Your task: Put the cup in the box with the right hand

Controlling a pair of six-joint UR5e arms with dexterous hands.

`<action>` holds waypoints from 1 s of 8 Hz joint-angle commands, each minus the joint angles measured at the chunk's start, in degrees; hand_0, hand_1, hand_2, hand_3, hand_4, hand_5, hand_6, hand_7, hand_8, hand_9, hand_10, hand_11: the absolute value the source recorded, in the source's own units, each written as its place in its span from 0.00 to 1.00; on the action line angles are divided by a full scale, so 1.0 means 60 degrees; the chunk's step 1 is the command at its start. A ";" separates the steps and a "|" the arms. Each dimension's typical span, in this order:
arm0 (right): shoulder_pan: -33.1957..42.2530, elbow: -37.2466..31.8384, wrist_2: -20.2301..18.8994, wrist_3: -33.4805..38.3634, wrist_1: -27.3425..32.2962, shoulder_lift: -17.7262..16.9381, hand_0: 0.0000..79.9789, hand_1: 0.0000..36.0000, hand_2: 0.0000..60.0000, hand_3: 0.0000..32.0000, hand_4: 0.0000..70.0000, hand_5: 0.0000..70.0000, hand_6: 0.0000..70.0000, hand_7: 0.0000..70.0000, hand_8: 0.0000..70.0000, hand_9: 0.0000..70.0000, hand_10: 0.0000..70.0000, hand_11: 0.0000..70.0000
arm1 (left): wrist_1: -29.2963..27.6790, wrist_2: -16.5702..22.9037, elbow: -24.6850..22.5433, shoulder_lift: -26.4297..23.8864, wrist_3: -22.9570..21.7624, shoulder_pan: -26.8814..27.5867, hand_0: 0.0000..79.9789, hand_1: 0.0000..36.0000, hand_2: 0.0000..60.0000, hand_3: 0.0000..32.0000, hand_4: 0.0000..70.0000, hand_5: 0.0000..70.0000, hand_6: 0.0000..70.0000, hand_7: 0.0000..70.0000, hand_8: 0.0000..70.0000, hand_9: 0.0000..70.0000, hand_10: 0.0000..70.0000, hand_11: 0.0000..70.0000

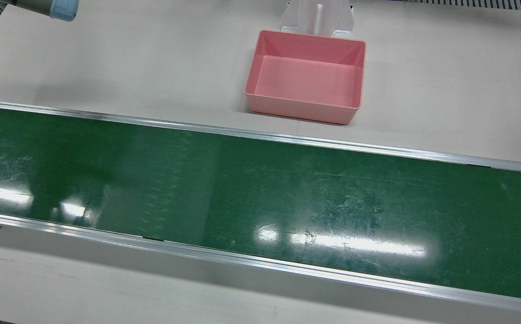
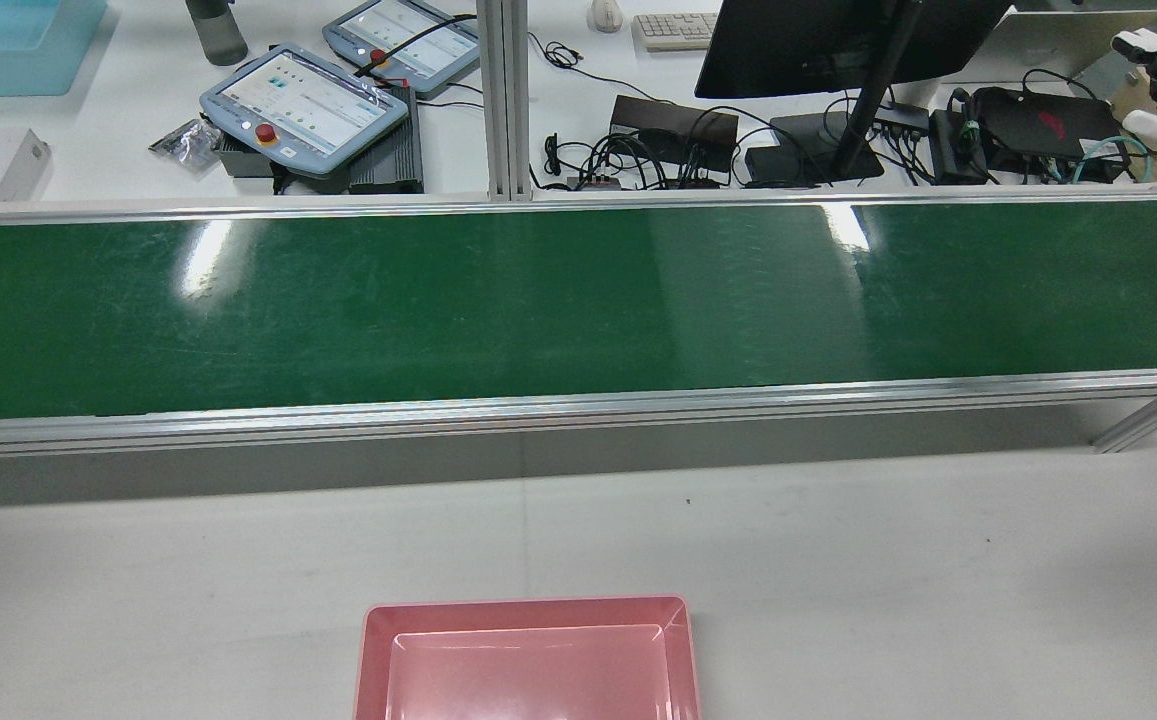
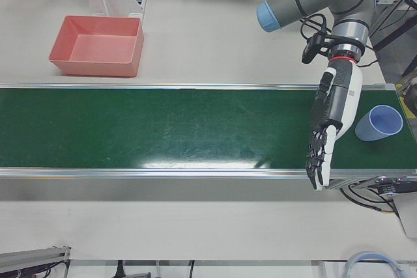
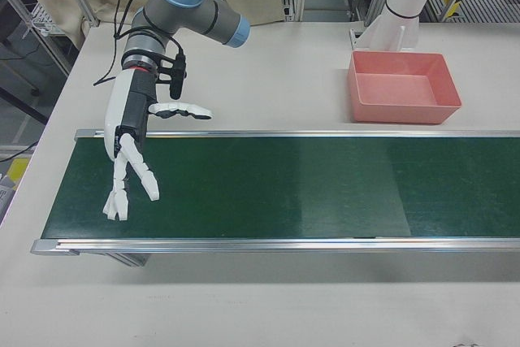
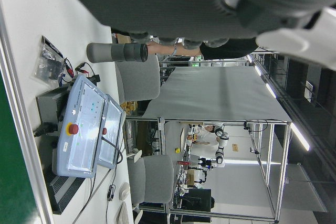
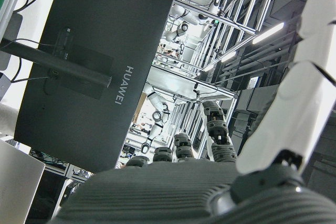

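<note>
Right hand (image 4: 130, 160) hangs over the conveyor belt (image 4: 284, 188) end, fingers spread, empty. Blue cup (image 3: 378, 123) stands upright at the opposite end beside the open left hand (image 3: 329, 128); pink box (image 4: 402, 87) sits on the worktop (image 4: 284, 71).

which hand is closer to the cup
The left hand, hanging over the belt's end right beside the blue cup; the right hand is at the opposite end.
</note>
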 commanded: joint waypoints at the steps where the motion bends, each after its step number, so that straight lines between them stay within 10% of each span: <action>1: 0.0000 0.0000 0.0000 0.0000 0.0000 0.0000 0.52 0.32 0.22 0.00 0.06 0.03 0.06 0.19 0.02 0.08 0.00 0.00 | 0.0000 0.0000 0.0000 0.0000 0.0000 0.0000 0.00 0.00 0.00 0.00 0.00 0.00 0.00 0.00 0.00 0.00 0.00 0.00; 8: -0.0190 -0.0700 -0.0247 0.0087 0.0000 0.0102 0.57 0.44 0.32 0.00 0.05 0.05 0.06 0.17 0.02 0.08 0.00 0.00 | 0.0000 0.0000 0.0000 0.0000 0.0000 0.0000 0.00 0.00 0.00 0.00 0.00 0.00 0.00 0.00 0.00 0.00 0.00 0.00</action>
